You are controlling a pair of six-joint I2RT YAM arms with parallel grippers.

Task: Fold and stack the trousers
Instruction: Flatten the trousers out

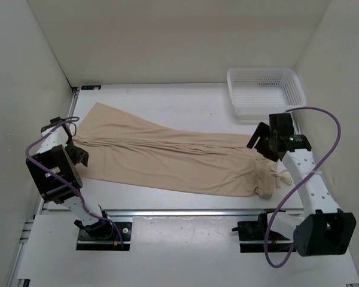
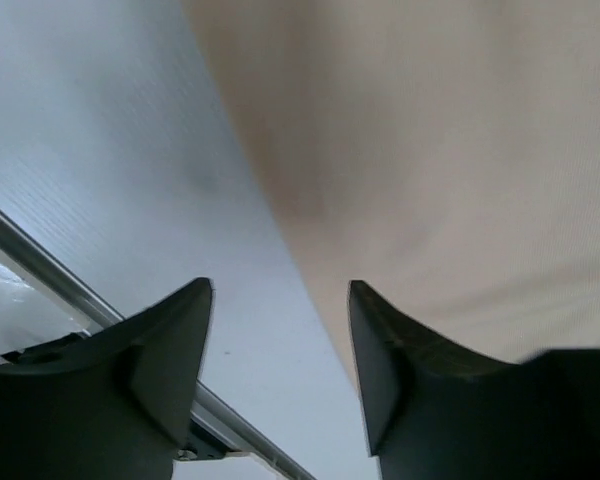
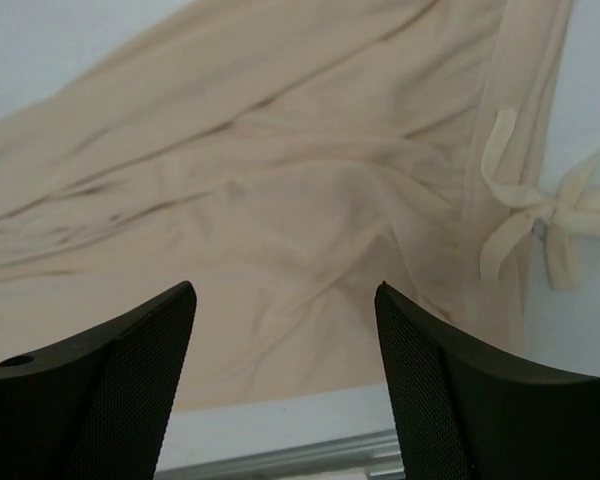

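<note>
Note trousers [image 1: 167,152] stretched left-right across tabletop [image 1: 167,98]: hems by left claw [image 2: 280,300], waistband by right claw [image 3: 285,300]; both agape, empty.

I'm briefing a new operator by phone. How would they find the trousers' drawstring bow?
On the white table, the beige trousers lie stretched left to right. Follow them to the waist end, nearest the white mesh basket. The drawstring bow is the paler knotted cord, spilling off the fabric onto bare table.
</note>
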